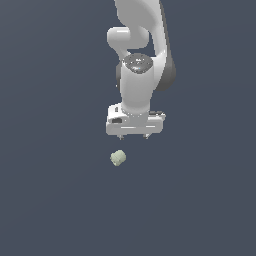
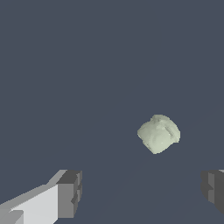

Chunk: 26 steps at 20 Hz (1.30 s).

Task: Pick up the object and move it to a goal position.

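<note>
Pale grey-green and stubby, the object [image 1: 118, 158] lies alone on the flat dark slate surface [image 1: 50, 200], below the white gripper [image 1: 133, 136] and slightly toward the exterior view's left of it, with a clear gap between the two. Only the short tips of the fingers [image 1: 147, 135] show under the gripper's body in the exterior view, while the wrist view shows the two dark finger pads [image 2: 70, 192] set wide apart and grasping nothing. In that same view the object [image 2: 158, 133] sits out ahead of the pads, touching neither.
</note>
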Available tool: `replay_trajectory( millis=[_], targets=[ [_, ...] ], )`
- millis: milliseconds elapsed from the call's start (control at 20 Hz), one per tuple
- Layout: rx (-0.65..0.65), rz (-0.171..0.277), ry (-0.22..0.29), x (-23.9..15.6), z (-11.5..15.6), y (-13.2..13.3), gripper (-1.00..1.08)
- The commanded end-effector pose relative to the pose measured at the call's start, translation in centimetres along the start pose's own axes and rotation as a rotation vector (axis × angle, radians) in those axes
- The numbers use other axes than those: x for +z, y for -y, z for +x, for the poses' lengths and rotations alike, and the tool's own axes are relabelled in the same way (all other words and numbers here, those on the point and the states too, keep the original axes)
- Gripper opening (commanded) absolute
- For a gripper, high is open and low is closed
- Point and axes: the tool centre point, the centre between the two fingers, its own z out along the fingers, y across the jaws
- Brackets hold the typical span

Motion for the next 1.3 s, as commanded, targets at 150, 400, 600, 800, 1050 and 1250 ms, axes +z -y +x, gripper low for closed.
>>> replay_trajectory(
  millis=[150, 400, 600, 800, 1050, 1250],
  targets=[
    [-0.008, 0.004, -0.009, -0.5, 0.3, 0.4, 1.0],
    [-0.029, 0.018, -0.04, -2.6, 1.3, 2.0, 1.0],
    [-0.027, 0.019, -0.042, -2.7, 1.3, 2.1, 1.0],
    [-0.041, 0.017, -0.039, -2.4, 1.3, 1.8, 1.0],
    [-0.085, 0.014, -0.033, -1.6, 1.4, 1.2, 1.0],
    [-0.141, 0.011, -0.025, -0.5, 1.5, 0.4, 1.0]
  ],
)
